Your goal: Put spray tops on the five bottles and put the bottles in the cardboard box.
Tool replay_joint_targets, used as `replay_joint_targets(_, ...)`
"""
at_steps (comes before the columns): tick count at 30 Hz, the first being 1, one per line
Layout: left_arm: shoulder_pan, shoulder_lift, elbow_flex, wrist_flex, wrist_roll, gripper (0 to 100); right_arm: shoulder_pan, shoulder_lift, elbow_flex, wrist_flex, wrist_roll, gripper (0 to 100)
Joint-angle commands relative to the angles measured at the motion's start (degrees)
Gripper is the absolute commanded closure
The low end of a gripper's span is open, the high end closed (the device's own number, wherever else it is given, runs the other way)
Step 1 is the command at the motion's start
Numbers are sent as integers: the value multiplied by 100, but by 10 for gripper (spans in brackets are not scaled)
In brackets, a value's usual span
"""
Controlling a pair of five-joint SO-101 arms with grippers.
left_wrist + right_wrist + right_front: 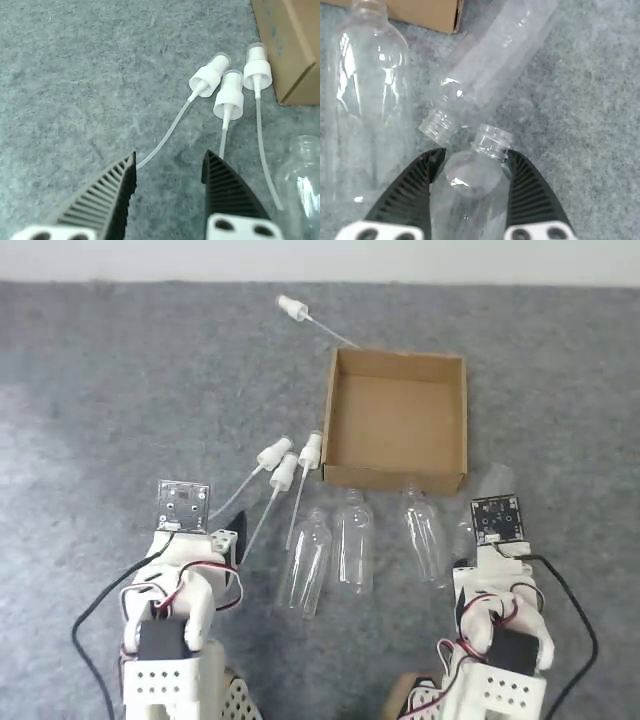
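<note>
Grey carpet (100, 390) as bench | bottle (470, 200) neck forward, my right gripper (476, 154) closed on its shoulders, presumably to steady it for capping | my left gripper (170, 154) half open, holding nothing, aimed at three spray tops (228, 102) beside cardboard box (397, 478) | loose bottles (355, 540) lie before box, none capped or boxed yet

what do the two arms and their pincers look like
The left arm and right arm are white plastic with black motors, red and black wires, and a black cable looping off each. Each wrist carries a small dark circuit board. The left pincer and right pincer are black ribbed wedges on white mounts.
</note>
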Motion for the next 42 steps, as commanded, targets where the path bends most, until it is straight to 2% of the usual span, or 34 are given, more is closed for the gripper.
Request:
replay_joint_targets(1,0,-114,-31,53,-44,801,31,48,149,338,-9,992)
replay_joint_targets(12,0,-97,-31,70,-18,801,31,48,149,338,-9,992)
replay_joint_targets(18,9,-158,-66,1292,-35,802,31,48,149,338,-9,992)
replay_joint_targets(20,0,-290,-75,1389,-35,802,31,48,149,338,-9,992)
replay_joint_targets(42,0,-519,-57,1407,-18,802,31,48,149,338,-9,992)
